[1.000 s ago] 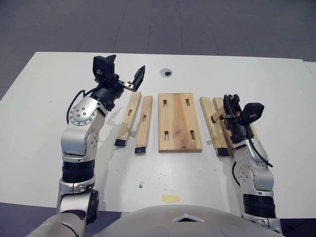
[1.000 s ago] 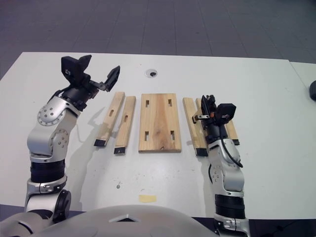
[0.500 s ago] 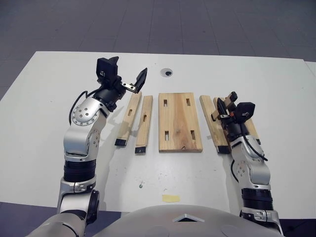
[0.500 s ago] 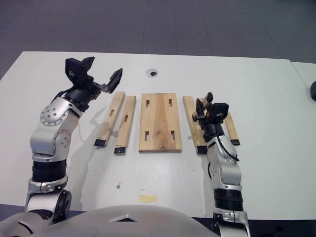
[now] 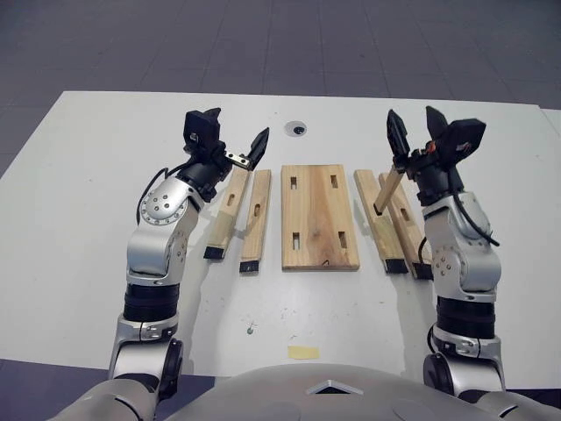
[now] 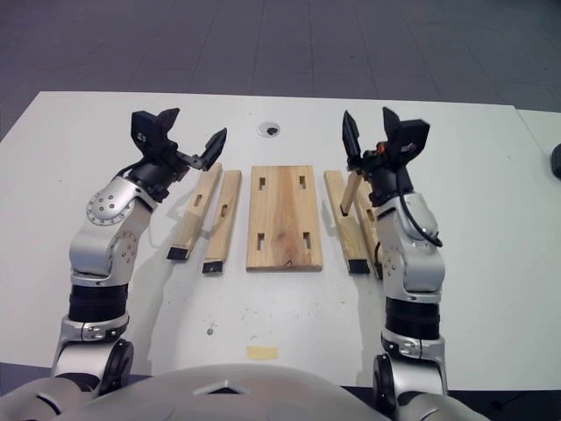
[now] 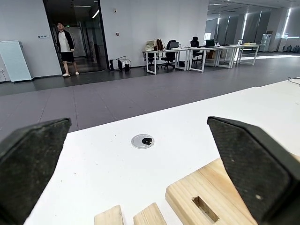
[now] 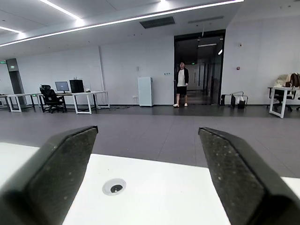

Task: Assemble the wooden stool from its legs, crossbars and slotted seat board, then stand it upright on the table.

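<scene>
A: We log the flat rectangular seat board of pale, grained wood [image 5: 319, 215]. It lies flat in the middle of the matte white worktop [image 5: 105, 175], with four small rectangular slots cut in it.

B: Agreed. To its left we have the left pair of legs [image 5: 230, 209]: slim, square-edged wooden bars, each with a slot and a black end cap. They lie flat, side by side and nearly touching. The right pair of legs [image 5: 386, 241] is the same build, lying close together on the board's other side.

A: The left tool [image 5: 230, 140] hovers over the far ends of the left pair of legs. Its two black wedge-shaped fingers are spread wide, released. In the left wrist view we note the pads [image 7: 253, 161] look coarse and grainy.

B: The right tool [image 5: 427, 140] hovers over the far ends of the right pair of legs, fingers splayed the same way, gripping nothing.

A: We see one short pale wooden stick [image 5: 388, 189] slanting down from under the right tool toward those legs. We cannot tell what holds it.

B: We also note a round, metal-rimmed grommet hole [image 5: 296, 129] beyond the seat board. A small yellow scrap of tape [image 5: 303, 352] lies near the worktop's near edge.
</scene>
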You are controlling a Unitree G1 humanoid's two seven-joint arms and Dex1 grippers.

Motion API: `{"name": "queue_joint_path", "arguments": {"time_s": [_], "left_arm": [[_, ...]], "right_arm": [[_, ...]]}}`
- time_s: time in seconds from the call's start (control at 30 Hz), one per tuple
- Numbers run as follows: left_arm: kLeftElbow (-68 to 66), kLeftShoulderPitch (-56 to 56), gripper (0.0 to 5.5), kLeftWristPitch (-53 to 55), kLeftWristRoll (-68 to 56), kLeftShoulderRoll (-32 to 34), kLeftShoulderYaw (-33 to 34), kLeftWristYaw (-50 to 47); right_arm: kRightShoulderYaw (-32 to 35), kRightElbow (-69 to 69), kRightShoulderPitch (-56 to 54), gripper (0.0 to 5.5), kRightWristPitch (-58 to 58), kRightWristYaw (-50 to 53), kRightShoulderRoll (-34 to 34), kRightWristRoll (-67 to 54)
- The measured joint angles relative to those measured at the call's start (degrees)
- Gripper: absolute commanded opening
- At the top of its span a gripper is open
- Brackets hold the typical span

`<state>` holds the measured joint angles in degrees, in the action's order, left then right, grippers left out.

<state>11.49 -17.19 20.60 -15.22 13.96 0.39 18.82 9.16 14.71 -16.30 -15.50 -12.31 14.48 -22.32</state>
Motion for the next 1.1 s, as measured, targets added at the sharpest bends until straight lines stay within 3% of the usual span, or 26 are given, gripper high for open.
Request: {"name": "queue_joint_path", "arguments": {"time_s": [0.2, 0.57, 0.77, 0.9, 1.1], "left_arm": [[-0.4, 0.0, 5.40, -0.6, 0.4, -1.0, 0.0, -0.2], [-1.6, 0.0, 5.40, -1.4, 1.6, -1.6, -0.2, -0.5], [-1.6, 1.1, 5.40, -1.0, 1.4, -2.2, 0.2, -1.0], [-1.5, 1.6, 5.40, -0.3, 0.3, -2.5, 0.4, -1.2], [-0.5, 4.0, 5.40, 0.5, 0.2, -3.7, -0.5, -1.9]], "right_arm": [[1.6, 0.8, -7.2, 5.39, -3.9, 1.0, 1.3, -1.6], [1.6, 0.6, -16.6, 5.39, -11.7, 3.5, 1.0, -4.0], [-5.0, -5.9, -2.8, 5.39, -11.9, -2.2, 2.5, -0.1], [-4.7, -6.0, -0.8, 5.39, -7.7, -3.3, 3.3, 0.8], [-2.9, -5.4, 0.0, 5.39, -5.7, -1.6, -2.1, -1.7]]}}
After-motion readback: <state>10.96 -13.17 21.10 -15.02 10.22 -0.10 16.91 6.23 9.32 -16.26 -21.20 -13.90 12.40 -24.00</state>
